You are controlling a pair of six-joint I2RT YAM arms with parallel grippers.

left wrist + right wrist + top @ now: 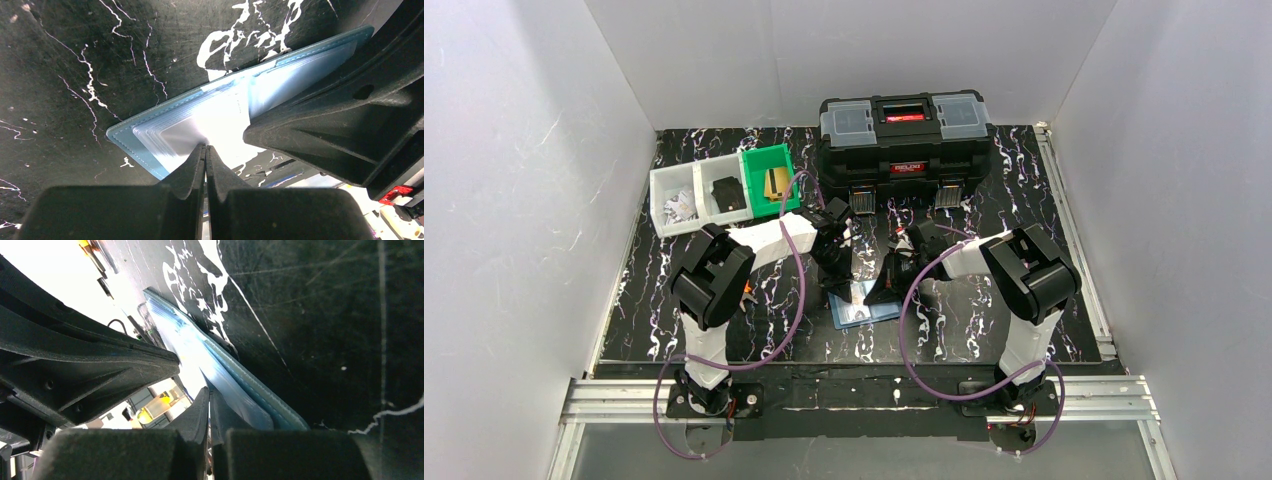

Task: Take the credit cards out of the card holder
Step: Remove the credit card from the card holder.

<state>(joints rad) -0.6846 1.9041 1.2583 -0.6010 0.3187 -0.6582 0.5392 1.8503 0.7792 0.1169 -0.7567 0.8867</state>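
The card holder (865, 311) (215, 107) (235, 385) is laid open on the black marbled table (1024, 320), between the two hands and in front of the black toolbox (904, 145). The left hand (836, 266) (205, 148) is closed, with its tips set on the holder's pale inner panel. The right hand (887, 290) (209, 393) is likewise closed, with its tips at the holder's edge; whether anything is pinched cannot be told. An orange-tan card (775, 182) is seen in the green bin (753, 162).

White walls (514, 150), black marbled tabletop (639, 300)

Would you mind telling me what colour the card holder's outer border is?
Teal-blue; the card holder shows it best in the left wrist view.
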